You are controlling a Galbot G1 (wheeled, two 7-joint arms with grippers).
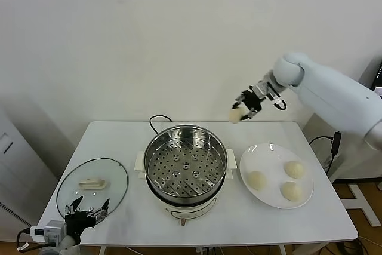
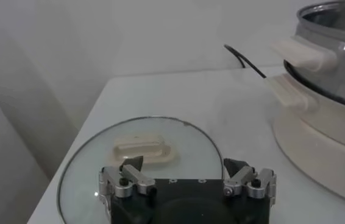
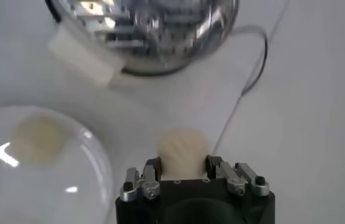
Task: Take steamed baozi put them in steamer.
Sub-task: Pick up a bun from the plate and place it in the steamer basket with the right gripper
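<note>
So I've got the right gripper (image 1: 243, 111) up in the air past the far right side of the table, its fingers clamped on one round cream-white dough bun (image 1: 237, 116). From the right wrist camera the bun (image 3: 183, 149) sits snug between the two fingertips, with the white tabletop well below it, so it's clearly lifted and not resting on anything. The big shiny stainless-steel steamer pot (image 1: 185, 168) is in the middle of the white table (image 1: 310, 219), its perforated tray bare, white base underneath and a black cord (image 1: 156, 119) running off behind it. The held bun hangs above and beyond the pot's far right rim, not over the tray itself as far as I can tell. The other three cream-white buns (image 1: 257, 179) are on the flat white plate (image 1: 271, 151) just to the right of the pot, spread apart from each other. My left gripper (image 1: 88, 209) is parked low at the near left corner, fingers spread wide with nothing between them, hovering by the near edge of the round glass lid (image 1: 114, 174) with its cream handle, which lies flat on the table left of the pot.
</note>
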